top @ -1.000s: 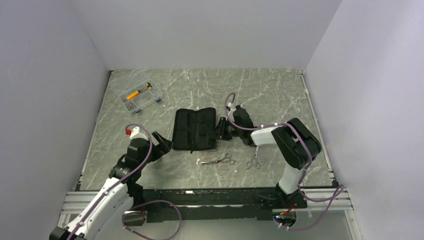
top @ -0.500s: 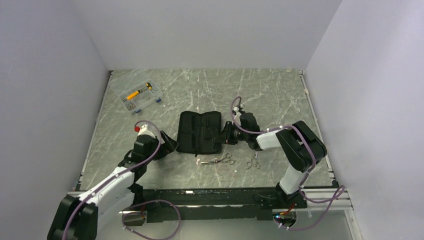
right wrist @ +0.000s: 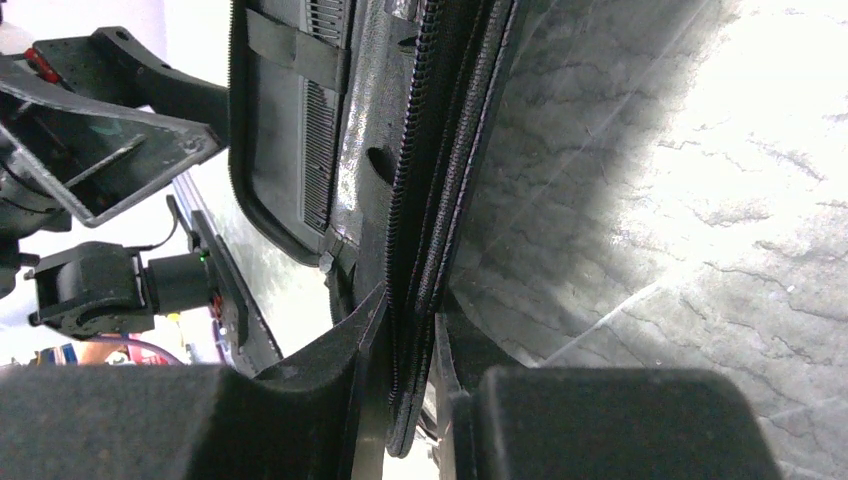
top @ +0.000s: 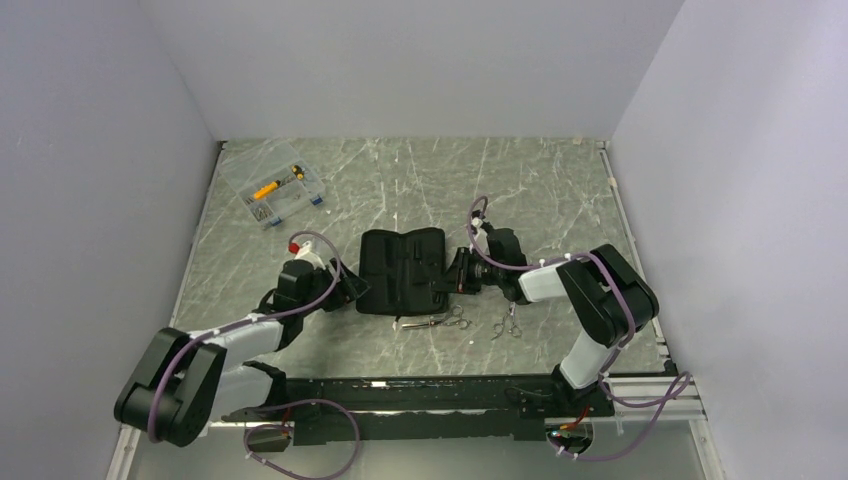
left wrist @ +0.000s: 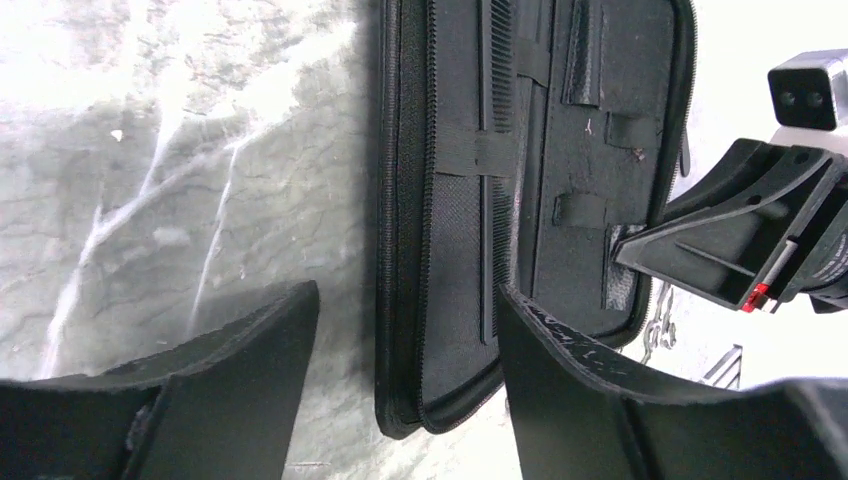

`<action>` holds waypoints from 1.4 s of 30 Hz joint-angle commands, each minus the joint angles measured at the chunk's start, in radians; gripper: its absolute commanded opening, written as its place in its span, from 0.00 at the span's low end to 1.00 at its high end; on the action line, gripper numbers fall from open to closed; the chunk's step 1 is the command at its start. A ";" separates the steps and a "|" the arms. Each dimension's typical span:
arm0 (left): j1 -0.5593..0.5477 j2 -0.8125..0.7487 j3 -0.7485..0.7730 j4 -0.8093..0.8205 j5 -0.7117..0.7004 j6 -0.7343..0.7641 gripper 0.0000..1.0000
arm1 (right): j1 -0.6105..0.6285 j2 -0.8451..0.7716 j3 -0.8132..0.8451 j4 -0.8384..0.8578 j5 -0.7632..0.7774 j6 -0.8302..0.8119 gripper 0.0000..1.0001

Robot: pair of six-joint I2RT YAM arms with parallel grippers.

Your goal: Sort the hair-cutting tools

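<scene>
Nudged a little toward 4 o'clock on the grey marbled table [top: 560, 190] since a second ago: black case [top: 403, 262], lying open near the centre. Reached in from 8 o'clock to its 9 o'clock edge with the left gripper [top: 350, 290]; jaws spread apart, narrower than before, straddling the zip edge, contact unclear. Pinched tight on the case's 3 o'clock zip edge with the right gripper [top: 458, 275]. Clear plastic box [top: 272, 193] far off at 10 o'clock. Just beside the case at 6 o'clock, first scissors [top: 435, 321]; near at 5 o'clock, second scissors [top: 507, 325]. Strapped inside the case, slim black comb [left wrist: 497, 70].
</scene>
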 commanded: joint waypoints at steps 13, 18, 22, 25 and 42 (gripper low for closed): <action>0.000 0.012 -0.005 0.236 0.172 0.029 0.13 | 0.002 0.009 0.023 -0.057 -0.011 -0.055 0.02; -0.008 -0.117 0.005 0.081 0.111 0.082 0.00 | 0.003 -0.028 0.049 -0.129 0.032 -0.074 0.24; -0.008 -0.208 -0.011 -0.003 0.049 0.088 0.00 | -0.003 -0.107 0.078 -0.249 0.121 -0.108 0.51; -0.008 -0.268 -0.017 -0.065 0.011 0.087 0.00 | -0.019 -0.187 0.117 -0.380 0.241 -0.139 0.65; -0.010 -0.481 -0.071 -0.207 -0.126 0.005 0.00 | -0.037 -0.634 0.039 -1.045 0.930 0.069 0.59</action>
